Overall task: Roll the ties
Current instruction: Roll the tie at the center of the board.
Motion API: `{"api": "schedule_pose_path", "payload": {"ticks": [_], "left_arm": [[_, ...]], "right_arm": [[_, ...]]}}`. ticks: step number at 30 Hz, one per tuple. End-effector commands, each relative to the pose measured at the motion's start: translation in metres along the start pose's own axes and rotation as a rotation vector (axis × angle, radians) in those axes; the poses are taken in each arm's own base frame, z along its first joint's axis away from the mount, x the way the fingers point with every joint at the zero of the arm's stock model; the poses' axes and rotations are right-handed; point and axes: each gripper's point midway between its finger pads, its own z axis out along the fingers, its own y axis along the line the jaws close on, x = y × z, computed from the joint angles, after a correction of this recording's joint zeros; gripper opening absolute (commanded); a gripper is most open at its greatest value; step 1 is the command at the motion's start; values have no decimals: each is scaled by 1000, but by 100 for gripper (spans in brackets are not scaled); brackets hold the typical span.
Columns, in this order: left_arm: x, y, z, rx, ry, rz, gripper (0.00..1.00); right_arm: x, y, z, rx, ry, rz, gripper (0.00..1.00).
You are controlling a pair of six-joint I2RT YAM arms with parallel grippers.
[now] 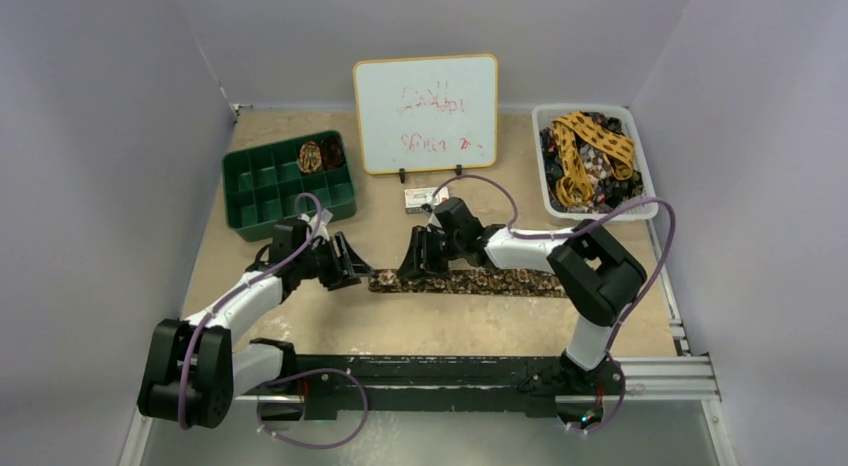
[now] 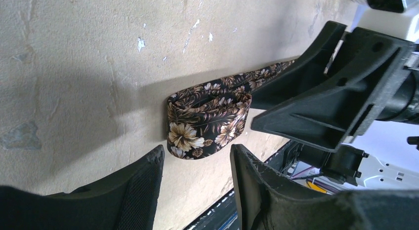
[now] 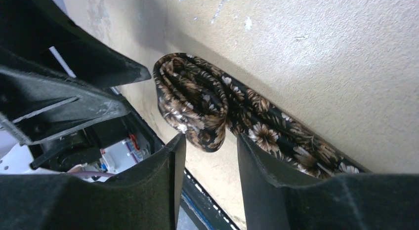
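A dark tie with a brown flower print point(image 1: 470, 282) lies flat across the middle of the table. Its left end is folded over into a loose loop, seen in the left wrist view point(image 2: 205, 121) and the right wrist view point(image 3: 192, 99). My left gripper point(image 1: 356, 266) is open and empty just left of that loop point(image 2: 197, 158). My right gripper point(image 1: 413, 258) is open and empty just above the tie near the loop point(image 3: 207, 146). The two grippers face each other across the folded end. A rolled brown mottled tie point(image 1: 310, 156) sits in the green tray point(image 1: 250, 201).
A white bin point(image 1: 546, 191) at the back right holds mustard spotted ties point(image 1: 590, 146) and dark patterned ones. A whiteboard point(image 1: 425, 114) stands at the back middle, with a small box point(image 1: 419, 197) before it. A black rail point(image 1: 450, 371) runs along the near edge.
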Motion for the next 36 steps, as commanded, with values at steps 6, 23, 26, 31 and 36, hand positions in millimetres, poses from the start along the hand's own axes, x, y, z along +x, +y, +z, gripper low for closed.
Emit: {"api": "schedule_pose_path", "payload": {"ticks": [6, 23, 26, 31, 36], "left_arm": [[-4, -3, 2, 24, -10, 19, 50], [-3, -1, 9, 58, 2, 31, 48], [-5, -6, 12, 88, 6, 44, 48], [-3, -4, 19, 96, 33, 33, 48], [4, -5, 29, 110, 62, 32, 47]], "right_arm": [[-8, 10, -13, -4, -33, -57, 42], [1, -19, 11, 30, 35, 0, 19], [-1, -22, 10, 29, 40, 8, 19], [-6, -27, 6, 29, 37, 14, 19], [-4, -30, 8, 25, 55, 19, 19]]}}
